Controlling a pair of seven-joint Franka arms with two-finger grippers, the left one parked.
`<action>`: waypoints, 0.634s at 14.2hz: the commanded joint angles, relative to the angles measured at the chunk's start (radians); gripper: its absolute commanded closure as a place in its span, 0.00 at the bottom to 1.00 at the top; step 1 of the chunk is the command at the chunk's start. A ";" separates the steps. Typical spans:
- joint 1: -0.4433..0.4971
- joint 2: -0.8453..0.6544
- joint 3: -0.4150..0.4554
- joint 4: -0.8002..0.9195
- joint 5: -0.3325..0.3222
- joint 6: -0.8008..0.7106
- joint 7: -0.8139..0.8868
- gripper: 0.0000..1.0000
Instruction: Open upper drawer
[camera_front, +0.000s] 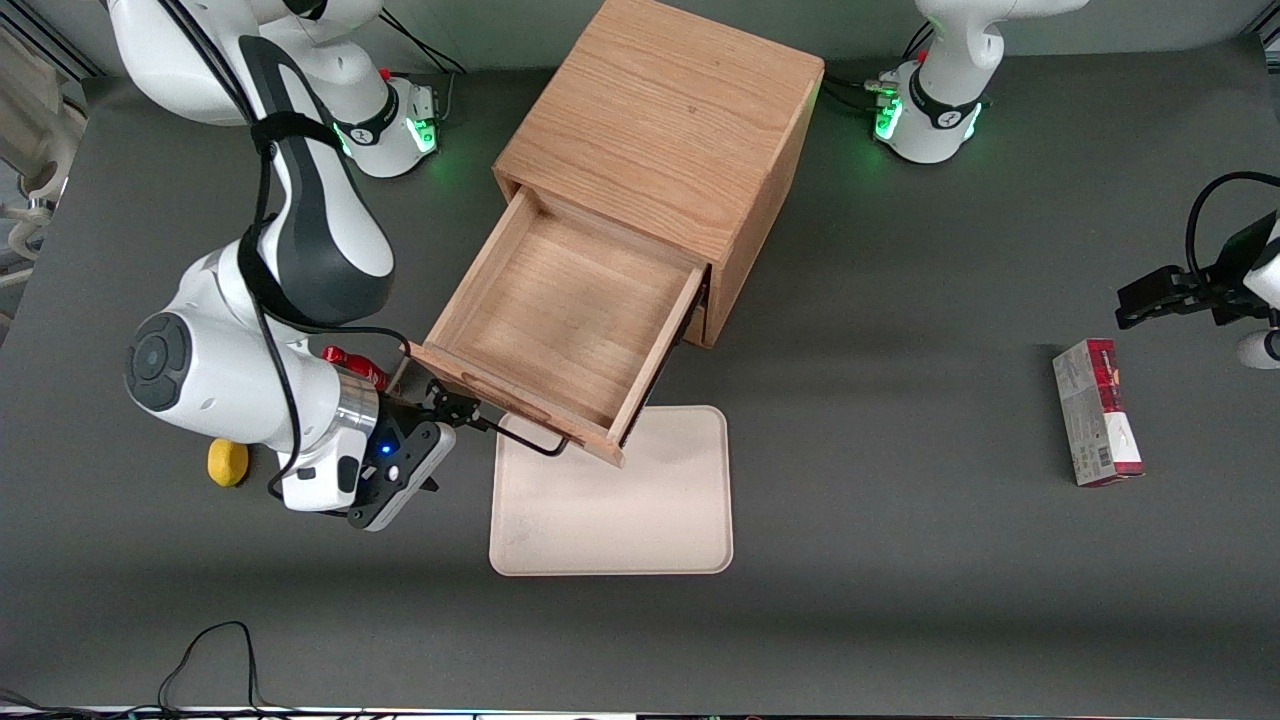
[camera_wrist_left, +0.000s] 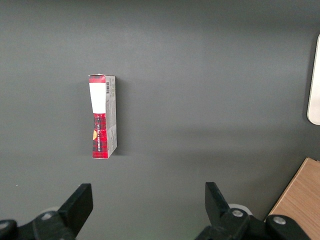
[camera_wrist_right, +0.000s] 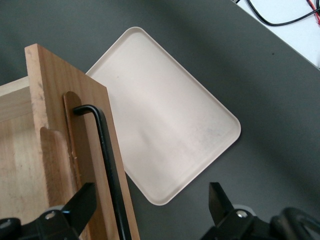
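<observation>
A boxy wooden cabinet (camera_front: 665, 150) is sitting mid-table with the upper drawer (camera_front: 560, 320) standing pulled far out, overhanging a beige tray (camera_front: 615, 500). The right arm's gripper (camera_front: 455, 408) is hovering at the drawer front, its fingers (camera_wrist_right: 75, 207) spread wide on either side of the black wire handle (camera_wrist_right: 107, 165), gripping nothing. Judging the risk: further pulling could drag the drawer off its runners onto the tray.
</observation>
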 joint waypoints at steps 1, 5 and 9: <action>-0.001 -0.041 -0.040 0.003 -0.010 -0.099 -0.005 0.00; 0.004 -0.115 -0.129 -0.032 -0.119 -0.325 0.058 0.00; 0.005 -0.228 -0.244 -0.148 -0.193 -0.403 0.058 0.00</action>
